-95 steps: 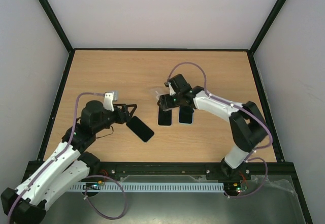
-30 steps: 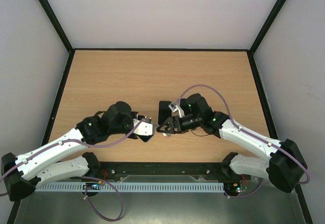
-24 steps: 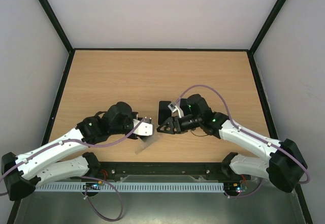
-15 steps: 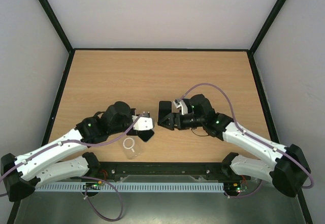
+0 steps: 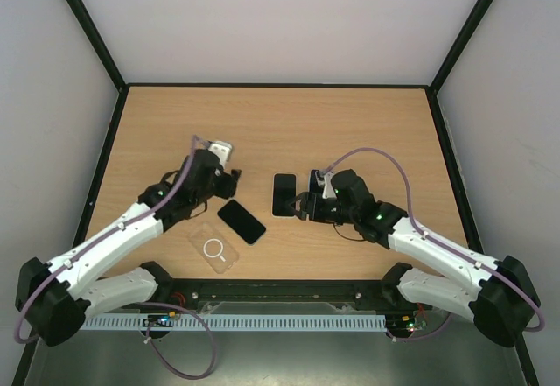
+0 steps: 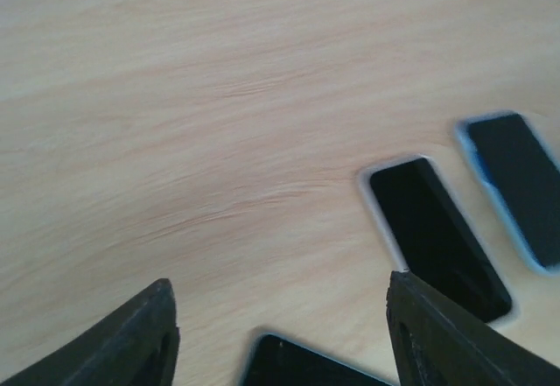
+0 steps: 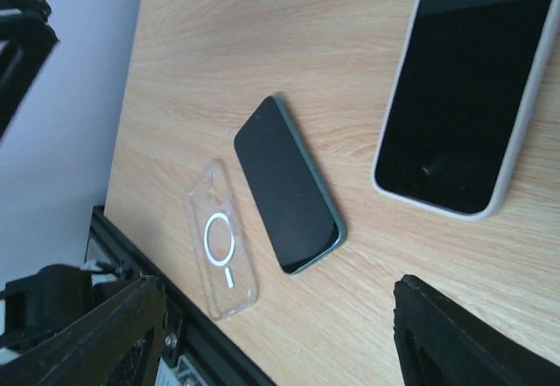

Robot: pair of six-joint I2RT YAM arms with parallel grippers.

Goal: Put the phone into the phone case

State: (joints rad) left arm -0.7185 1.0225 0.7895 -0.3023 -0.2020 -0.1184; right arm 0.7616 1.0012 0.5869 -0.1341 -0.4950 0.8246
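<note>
A dark green phone (image 7: 287, 195) lay screen up and askew on the wooden table (image 5: 262, 123), outside its case. The clear phone case (image 7: 220, 250), marked with a white ring, lay flat just beside the phone on the side toward the arm bases, with a narrow strip of wood between the two.

Beyond the phone's far end, on the side away from the clear case, lay a second handset in a pale case (image 5: 283, 194), also screen up. A third handset with a blue edge (image 6: 514, 185) lay farther from the phone again, beside the pale one.

The left gripper (image 6: 280, 285) hung above the table over the phone's far corner, its fingers spread wide and empty. The right gripper (image 7: 280, 281) was poised on the other side of the phone, past the pale handset, likewise spread wide and grasping nothing.

A black frame (image 5: 280, 85) edged the table, and plain pale walls (image 5: 280, 18) closed in three sides.

From above, the blue-edged handset was partly hidden beneath the right arm's wrist. The left wrist view was soft in focus, caught only one corner of the phone at its lower edge, and cut the blue-edged handset off at the right border. The right wrist view cropped the pale handset at the top and right.
</note>
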